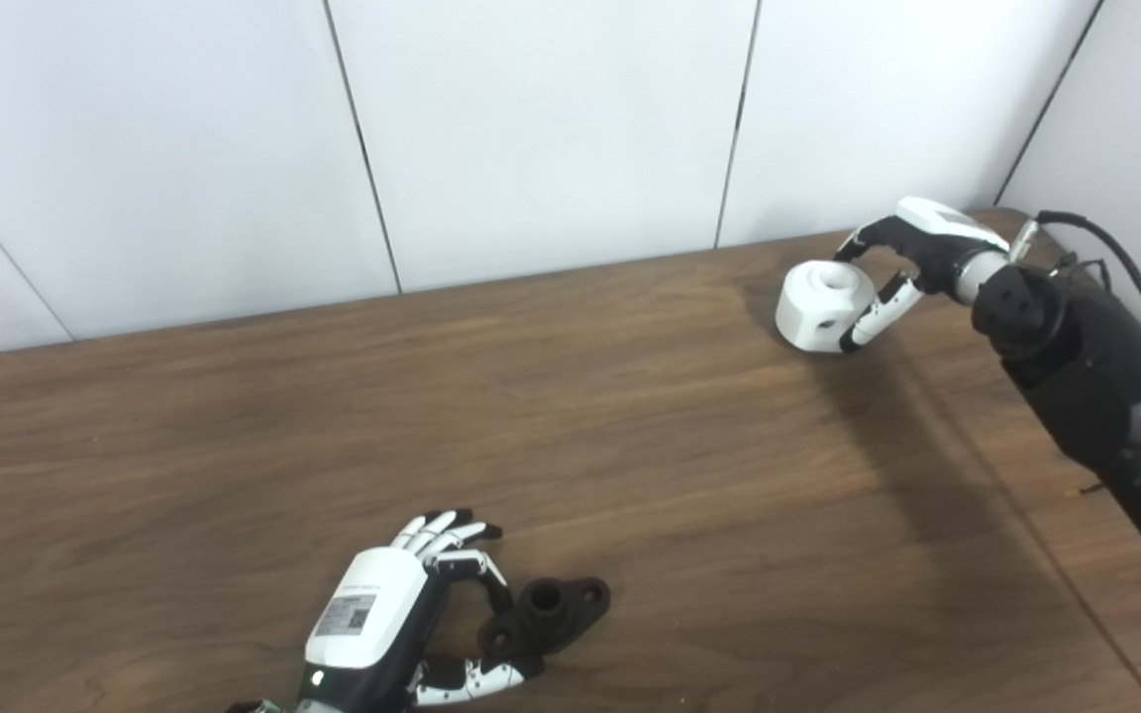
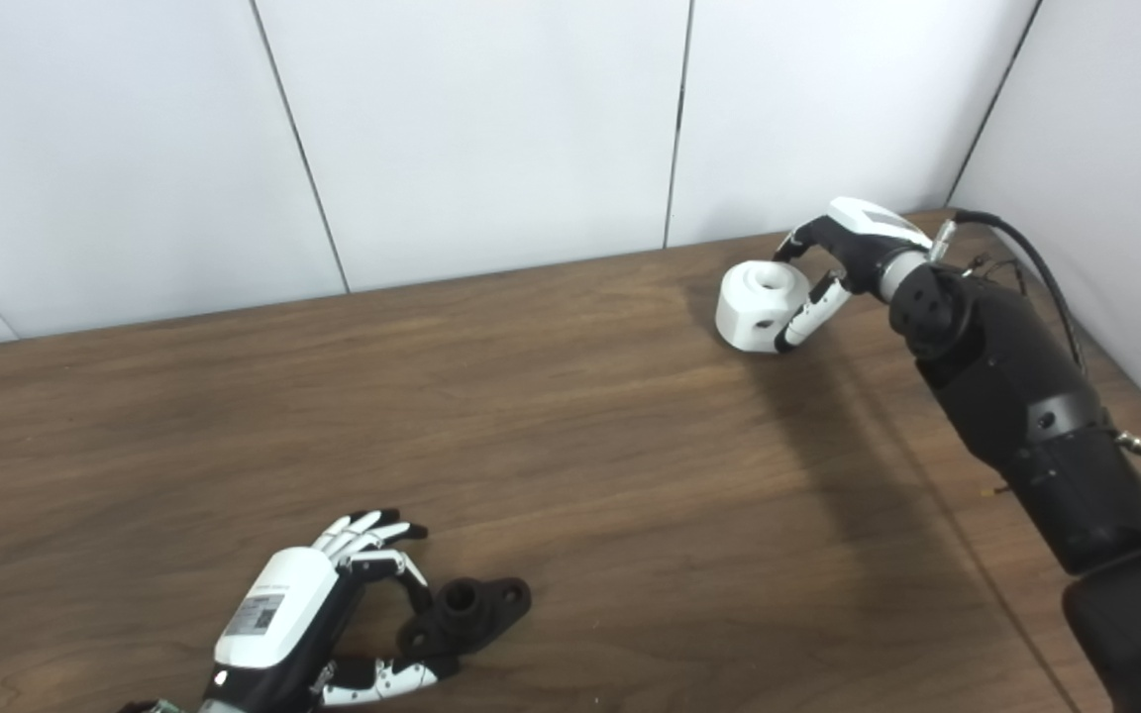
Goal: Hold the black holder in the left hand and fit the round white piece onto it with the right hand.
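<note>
Right hand (image 1: pixel 912 267) clasping round white piece (image 1: pixel 823 304) (far corner), left hand (image 1: pixel 402 614) pinching black holder (image 1: pixel 546 614), bare table (image 1: pixel 630 446) between.

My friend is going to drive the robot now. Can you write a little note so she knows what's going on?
Left hand: fingers curled round the black holder near the table's front edge; whether it is lifted is unclear.
Right hand: shut on the round white piece at the far right, by the wall.
Done: both parts grasped or nearly so.
Left: bring the two together and fit the white piece onto the holder.
</note>
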Controlling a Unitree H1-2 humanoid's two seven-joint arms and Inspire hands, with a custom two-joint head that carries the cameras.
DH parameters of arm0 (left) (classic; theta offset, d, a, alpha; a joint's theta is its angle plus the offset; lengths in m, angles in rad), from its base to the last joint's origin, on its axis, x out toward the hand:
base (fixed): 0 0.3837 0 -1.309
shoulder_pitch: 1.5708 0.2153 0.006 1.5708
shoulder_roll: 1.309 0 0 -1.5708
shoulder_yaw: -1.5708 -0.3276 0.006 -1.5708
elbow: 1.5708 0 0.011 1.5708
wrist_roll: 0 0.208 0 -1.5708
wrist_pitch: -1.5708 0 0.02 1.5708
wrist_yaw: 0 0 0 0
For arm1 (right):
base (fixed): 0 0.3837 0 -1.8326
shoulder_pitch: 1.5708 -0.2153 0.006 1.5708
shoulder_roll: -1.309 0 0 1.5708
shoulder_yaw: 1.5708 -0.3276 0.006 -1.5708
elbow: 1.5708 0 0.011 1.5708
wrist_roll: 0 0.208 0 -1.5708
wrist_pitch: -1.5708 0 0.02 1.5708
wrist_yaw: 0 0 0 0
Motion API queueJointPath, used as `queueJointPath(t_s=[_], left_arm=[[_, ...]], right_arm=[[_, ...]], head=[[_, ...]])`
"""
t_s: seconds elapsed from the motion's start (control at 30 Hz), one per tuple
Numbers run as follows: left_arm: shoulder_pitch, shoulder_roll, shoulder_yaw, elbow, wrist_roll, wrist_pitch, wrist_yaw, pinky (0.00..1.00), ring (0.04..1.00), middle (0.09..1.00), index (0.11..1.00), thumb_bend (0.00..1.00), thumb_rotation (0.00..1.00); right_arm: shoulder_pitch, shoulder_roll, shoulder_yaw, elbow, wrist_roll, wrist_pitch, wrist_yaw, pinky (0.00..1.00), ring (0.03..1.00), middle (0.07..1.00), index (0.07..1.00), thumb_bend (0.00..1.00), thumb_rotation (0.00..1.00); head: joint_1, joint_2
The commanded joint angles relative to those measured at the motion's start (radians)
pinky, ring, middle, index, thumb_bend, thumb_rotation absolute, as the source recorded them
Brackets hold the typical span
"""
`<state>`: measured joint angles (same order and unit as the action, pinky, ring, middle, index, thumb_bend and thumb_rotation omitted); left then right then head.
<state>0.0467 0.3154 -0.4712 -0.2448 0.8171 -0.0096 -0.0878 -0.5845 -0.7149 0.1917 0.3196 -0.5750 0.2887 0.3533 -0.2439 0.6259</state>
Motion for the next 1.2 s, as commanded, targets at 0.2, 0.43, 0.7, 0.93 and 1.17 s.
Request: queueJointPath(t_s=[0.2, 0.43, 0.7, 0.93, 1.17], left_arm=[[0.035, 0.029, -0.024, 0.056, 0.057, 0.012, -0.059, 0.94, 0.915, 0.831, 0.488, 0.52, 0.06], [0.037, 0.029, -0.022, 0.05, 0.057, 0.017, -0.07, 0.95, 0.922, 0.834, 0.489, 0.52, 0.06], [0.04, 0.023, -0.02, 0.042, 0.045, 0.02, -0.073, 0.96, 0.925, 0.834, 0.488, 0.51, 0.06], [0.037, 0.018, -0.021, 0.046, 0.044, 0.021, -0.073, 0.95, 0.921, 0.83, 0.488, 0.52, 0.06], [0.034, 0.017, -0.024, 0.036, 0.052, 0.033, -0.089, 0.95, 0.923, 0.834, 0.489, 0.51, 0.06]], right_arm=[[-0.045, -0.037, -0.014, -0.03, -0.012, -0.036, -0.03, 0.87, 0.905, 0.801, 0.596, 0.83, 0.14], [-0.037, -0.034, -0.012, -0.018, -0.023, -0.075, -0.059, 0.86, 0.893, 0.788, 0.489, 0.53, 0.14], [-0.029, -0.036, -0.003, -0.008, -0.045, -0.109, -0.075, 0.85, 0.88, 0.777, 0.488, 0.52, 0.13], [-0.027, -0.044, -0.005, -0.02, -0.051, -0.103, -0.054, 0.86, 0.886, 0.777, 0.489, 0.51, 0.13], [-0.006, -0.055, 0.006, -0.181, -0.085, 0.004, 0.05, 0.84, 0.909, 0.801, 0.49, 0.51, 0.13]], head=[[0.002, 0.002], [0.001, 0.005], [0.002, 0.011], [0.016, 0.018], [0.035, 0.031]])
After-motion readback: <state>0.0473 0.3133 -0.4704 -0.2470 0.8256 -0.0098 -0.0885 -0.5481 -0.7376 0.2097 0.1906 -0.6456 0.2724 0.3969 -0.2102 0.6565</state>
